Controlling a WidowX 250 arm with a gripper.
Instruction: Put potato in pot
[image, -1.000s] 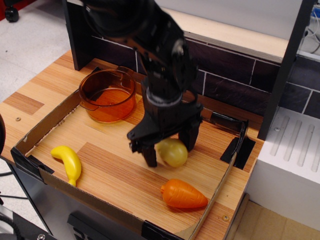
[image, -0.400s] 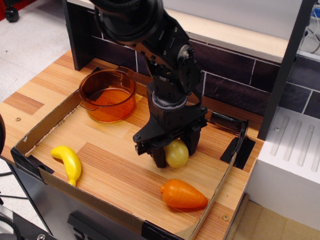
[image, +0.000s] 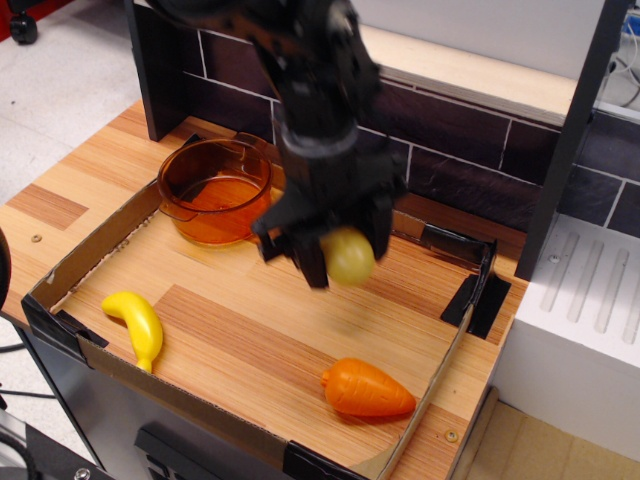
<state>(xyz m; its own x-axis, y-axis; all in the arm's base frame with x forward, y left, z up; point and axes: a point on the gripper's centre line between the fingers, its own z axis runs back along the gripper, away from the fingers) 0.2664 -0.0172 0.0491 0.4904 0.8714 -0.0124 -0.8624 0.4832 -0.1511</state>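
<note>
Smooth pale-yellow egg-shaped potato (image: 349, 257) at frame centre, clamped between the black pincer's (image: 335, 252) narrowed fingers. Round translucent amber pot (image: 215, 189) sits upper left.

The potato (image: 349, 257) is pale yellow, held between the fingers of a black gripper (image: 335, 253); the pot (image: 215, 189) is translucent amber-orange; the banana (image: 137, 326) is bright yellow; the carrot (image: 366, 389) is orange; the board (image: 240, 340) shows light wood grain with darker brown strips; the cardboard rim (image: 95, 255) is tan with black corner pieces; the back wall (image: 470, 150) is dark brick with pale joints
</note>
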